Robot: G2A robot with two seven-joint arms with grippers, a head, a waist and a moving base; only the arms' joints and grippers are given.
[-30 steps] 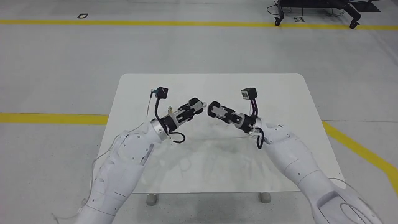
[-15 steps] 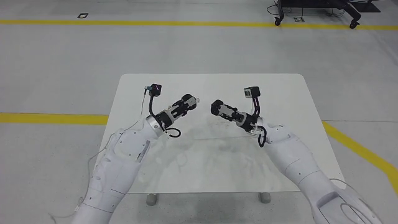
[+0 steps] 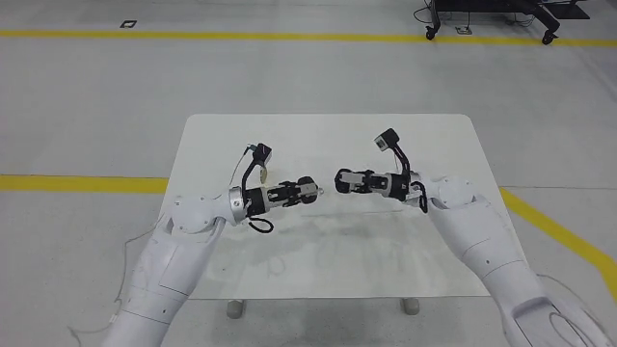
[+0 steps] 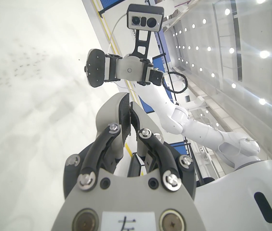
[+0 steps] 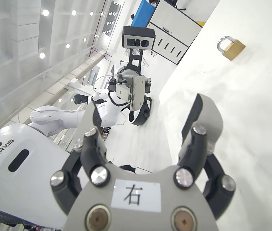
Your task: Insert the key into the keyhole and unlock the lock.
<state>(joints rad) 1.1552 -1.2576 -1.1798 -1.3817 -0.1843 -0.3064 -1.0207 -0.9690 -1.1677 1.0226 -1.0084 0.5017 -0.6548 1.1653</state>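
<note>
I see one white worktop [image 3: 434,145] from above, with two arms over it. Their two grippers sit nose to nose over its middle. The left gripper [image 3: 308,189] and the right gripper [image 3: 340,179] are near each other but apart, and each arm lies low across the surface, pointing inward at the other. From the left wrist, that gripper's jaws are pressed together, with the dark ribbed pads [image 4: 125,111] face to face. I cannot tell whether a key sits between them. Beyond them the right gripper [image 4: 92,68] hangs head-on above the worktop, with its own small camera on a black bracket over it. From the right wrist, the jaws stand spread wide and empty, and the left gripper shows in the gap between them. Farther along lies the one padlock [image 5: 231,48], which has a brass body and a silver shackle. It stands on the worktop, close beside the left gripper. Its long axis runs from body to shackle. The shackle end points up from the worktop. Both shackle legs appear to be seated in the body.
</note>
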